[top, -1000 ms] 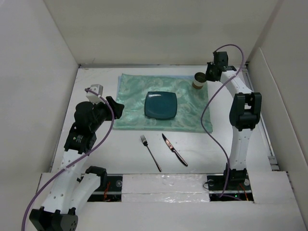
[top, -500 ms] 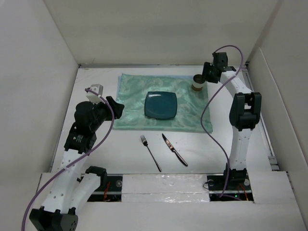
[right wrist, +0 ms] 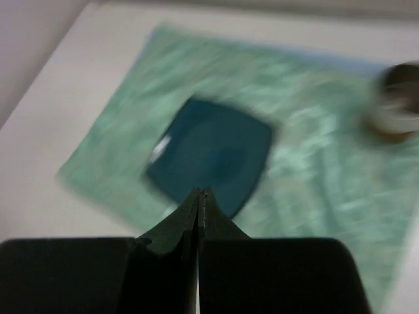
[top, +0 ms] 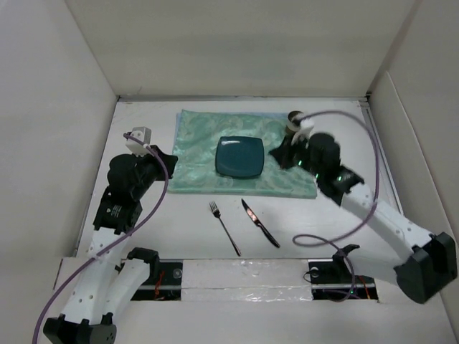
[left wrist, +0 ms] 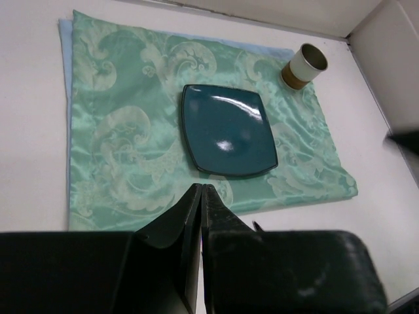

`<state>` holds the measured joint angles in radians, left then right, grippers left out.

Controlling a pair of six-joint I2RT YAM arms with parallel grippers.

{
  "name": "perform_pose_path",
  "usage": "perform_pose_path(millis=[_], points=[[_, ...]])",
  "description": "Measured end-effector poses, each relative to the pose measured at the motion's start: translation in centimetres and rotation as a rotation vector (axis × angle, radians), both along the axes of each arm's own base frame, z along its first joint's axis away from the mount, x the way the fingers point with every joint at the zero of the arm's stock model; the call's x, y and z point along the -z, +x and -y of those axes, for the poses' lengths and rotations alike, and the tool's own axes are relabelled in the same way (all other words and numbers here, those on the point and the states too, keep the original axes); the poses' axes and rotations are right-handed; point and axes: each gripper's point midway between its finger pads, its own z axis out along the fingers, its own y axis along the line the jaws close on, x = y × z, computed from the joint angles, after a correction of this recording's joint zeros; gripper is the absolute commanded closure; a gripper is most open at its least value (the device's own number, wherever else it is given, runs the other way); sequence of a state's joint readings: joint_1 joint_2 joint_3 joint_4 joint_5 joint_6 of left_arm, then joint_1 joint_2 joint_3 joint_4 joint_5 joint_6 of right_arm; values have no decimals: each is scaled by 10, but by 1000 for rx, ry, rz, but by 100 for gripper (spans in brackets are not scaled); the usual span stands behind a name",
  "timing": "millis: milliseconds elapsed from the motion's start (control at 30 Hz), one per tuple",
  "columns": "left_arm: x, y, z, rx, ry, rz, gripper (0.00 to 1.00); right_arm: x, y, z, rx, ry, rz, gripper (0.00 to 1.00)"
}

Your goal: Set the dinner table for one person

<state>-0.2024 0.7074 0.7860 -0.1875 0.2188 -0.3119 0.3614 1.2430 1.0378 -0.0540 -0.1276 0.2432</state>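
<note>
The desk (top: 179, 229) lies beneath both tools. The left tool (left wrist: 200, 190), pressed together and empty, hangs at the mat's (top: 193, 143) 9 o'clock edge. The right tool (right wrist: 198, 193), likewise pressed together, hovers at the plate's (top: 240, 156) 3 o'clock.

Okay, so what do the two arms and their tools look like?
The left arm and right arm have white links, black joints and a looping purple cable each. The left tool and right tool are black wedges tapering to thin tips.
</note>
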Motion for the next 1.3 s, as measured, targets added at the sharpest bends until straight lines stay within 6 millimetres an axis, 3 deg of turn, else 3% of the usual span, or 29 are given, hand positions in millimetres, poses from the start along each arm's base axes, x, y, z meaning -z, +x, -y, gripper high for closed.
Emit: perform_pose_path(millis=[100,167,233,333,467,633,733,1300], points=[[-7,-3,-1,0,-5,25,100,62,-106,-68,-283,-33,-87,100],[-9,-4,0,4,-8,32,99,109,-158,-78,-377,-92,-200,100],[-9,-5,1,10,-10,31,96,144,-197,-73,-405,-152,-293,100],[-9,-5,1,12,-11,33,92,160,-234,-65,-417,-201,-357,60],[-11,-6,1,11,-12,39,90,171,-240,-61,-378,-240,-395,49],[-11,-6,0,8,-11,39,89,213,-238,-57,-318,-441,-510,52],[-11,-6,0,8,-11,39,89,226,-232,-60,-290,-528,-527,52],[-11,-6,0,9,-11,39,89,251,-221,-69,-254,-631,-561,53]])
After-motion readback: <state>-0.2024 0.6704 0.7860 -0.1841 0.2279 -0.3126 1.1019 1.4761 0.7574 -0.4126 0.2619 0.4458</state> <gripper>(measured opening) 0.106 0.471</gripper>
